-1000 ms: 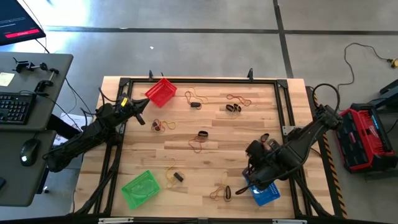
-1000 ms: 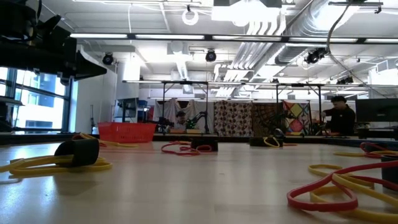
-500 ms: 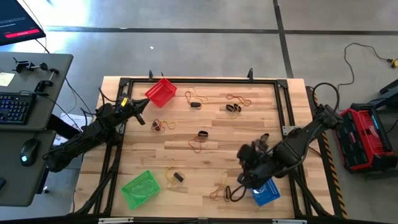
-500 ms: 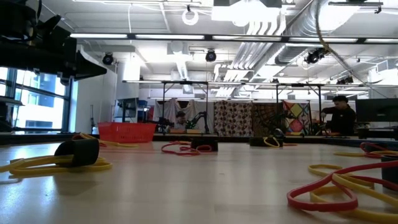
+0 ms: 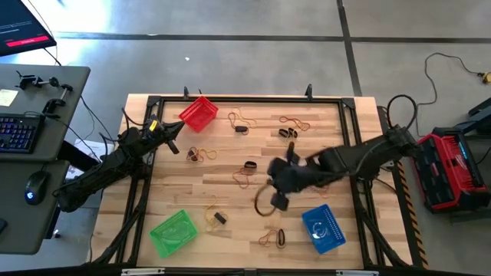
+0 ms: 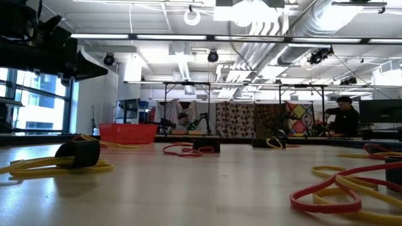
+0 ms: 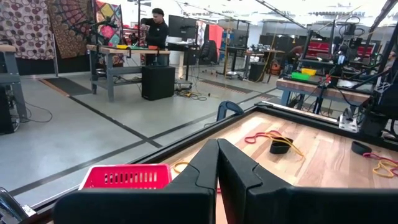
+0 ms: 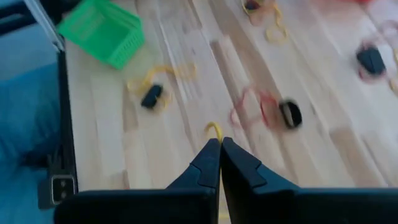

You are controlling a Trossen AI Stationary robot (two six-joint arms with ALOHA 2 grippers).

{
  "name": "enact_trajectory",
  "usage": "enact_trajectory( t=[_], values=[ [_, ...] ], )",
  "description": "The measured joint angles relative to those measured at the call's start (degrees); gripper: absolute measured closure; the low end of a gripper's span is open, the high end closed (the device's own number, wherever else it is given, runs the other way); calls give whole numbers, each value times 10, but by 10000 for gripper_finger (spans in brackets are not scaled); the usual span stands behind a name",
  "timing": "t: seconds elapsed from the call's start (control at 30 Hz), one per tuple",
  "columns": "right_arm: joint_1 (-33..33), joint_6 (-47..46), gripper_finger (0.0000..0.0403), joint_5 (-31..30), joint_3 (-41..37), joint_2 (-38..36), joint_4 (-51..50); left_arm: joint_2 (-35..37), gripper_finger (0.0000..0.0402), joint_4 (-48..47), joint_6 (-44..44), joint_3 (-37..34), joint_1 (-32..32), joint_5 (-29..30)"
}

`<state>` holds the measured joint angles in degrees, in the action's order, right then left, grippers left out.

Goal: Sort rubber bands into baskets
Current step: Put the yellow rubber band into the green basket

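Note:
Several tan-yellow, reddish-orange and black rubber bands [image 5: 245, 175] lie scattered flat on the wooden table. The red basket [image 5: 199, 113] stands at the far left, the green basket [image 5: 173, 231] at the near left, and the blue basket [image 5: 324, 228] at the near right. My right gripper [image 5: 276, 192] is above the table's middle, shut, with a thin band loop [image 5: 262, 204] below it. My left gripper [image 5: 173, 146] is shut and empty at the left edge, near the red basket [image 7: 124, 176]. My right gripper pinches a thin tan-yellow rubber band between its two shut fingertips. Only a short curved piece [image 8: 214, 129] shows past the tips. The fingers slant down toward the table. The band hangs clear of the wood as a slack loop.
A black frame [image 5: 347, 115] runs around the tabletop. Below the right gripper lie a black and yellow band pair [image 8: 151, 94] and a red loop with a black band [image 8: 280, 113]. More bands [image 5: 272, 236] lie beside the blue basket. A desk with a keyboard [image 5: 19, 130] stands to the left.
My right gripper has swung from over the blue basket toward the table's left, then toward the far edge, and is now above the middle. A thin loop has travelled along under it. The fingers show shut now.

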<state>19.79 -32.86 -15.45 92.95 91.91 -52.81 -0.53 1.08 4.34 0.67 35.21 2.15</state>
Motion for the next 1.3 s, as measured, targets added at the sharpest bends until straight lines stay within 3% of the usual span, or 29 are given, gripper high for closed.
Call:
enact_trajectory(
  t=[0.23, 0.43, 0.83, 1.3],
  values=[
    [-70, 122, 403, 96, 0, 21, 125, 0, 401, 0, 0, 0, 0, 0],
    [-90, 177, 403, 176, 0, 49, 225, 0, 401, 0, 0, 0, 0, 0],
    [-81, 199, 403, 180, 0, 94, 370, 0, 401, 0, 0, 0, 0, 0],
    [-65, 212, 403, 174, 0, 110, 458, -1, 401, 0, 0, 0, 0, 0]
  ],
)
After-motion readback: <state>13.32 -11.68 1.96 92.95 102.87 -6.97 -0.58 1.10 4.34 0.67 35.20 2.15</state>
